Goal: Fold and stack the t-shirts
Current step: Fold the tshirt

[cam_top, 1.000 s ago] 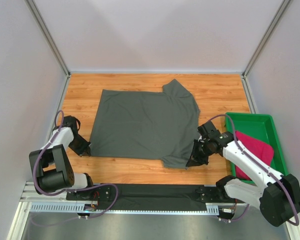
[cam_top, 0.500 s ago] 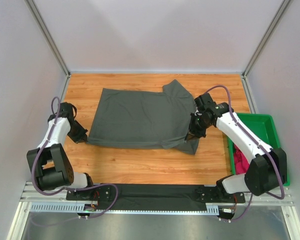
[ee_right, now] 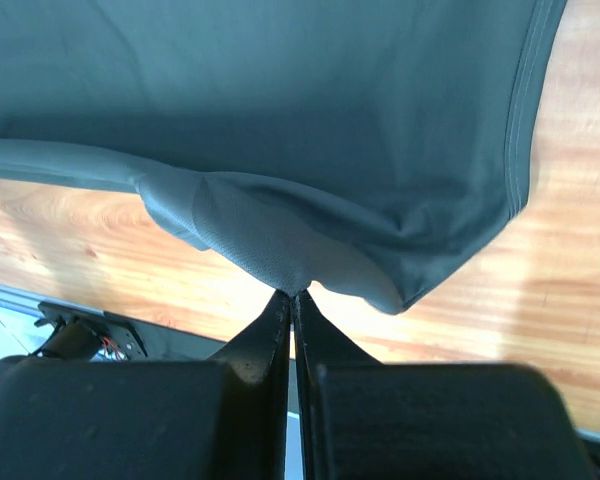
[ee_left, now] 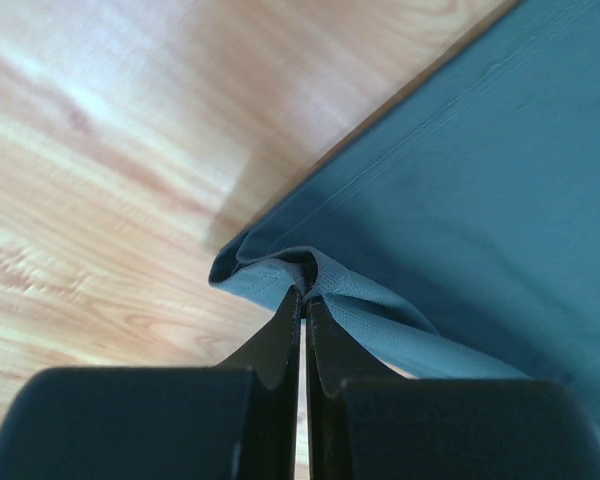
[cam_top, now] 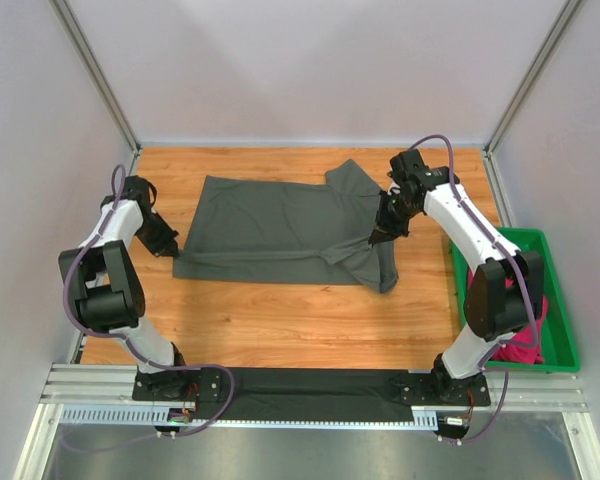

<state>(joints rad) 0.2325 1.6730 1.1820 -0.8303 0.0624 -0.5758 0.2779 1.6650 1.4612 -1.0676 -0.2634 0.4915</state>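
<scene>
- Charcoal t-shirt [cam_top: 270, 225] lies spread across the middle of the wooden table [cam_top: 280, 320]. Its near edge is doubled over and one sleeve droops toward the front on the right.
- Left gripper [ee_left: 303, 297]: jaws pressed together on a bunched hem corner at the shirt's left edge.
- Right gripper [ee_right: 292, 293]: jaws pinched tight on a fold of the same shirt beside its right sleeve.
- Pink t-shirt [cam_top: 525, 338] sits crumpled in the green tray [cam_top: 540, 245] at far right, partly hidden behind the right arm.
</scene>
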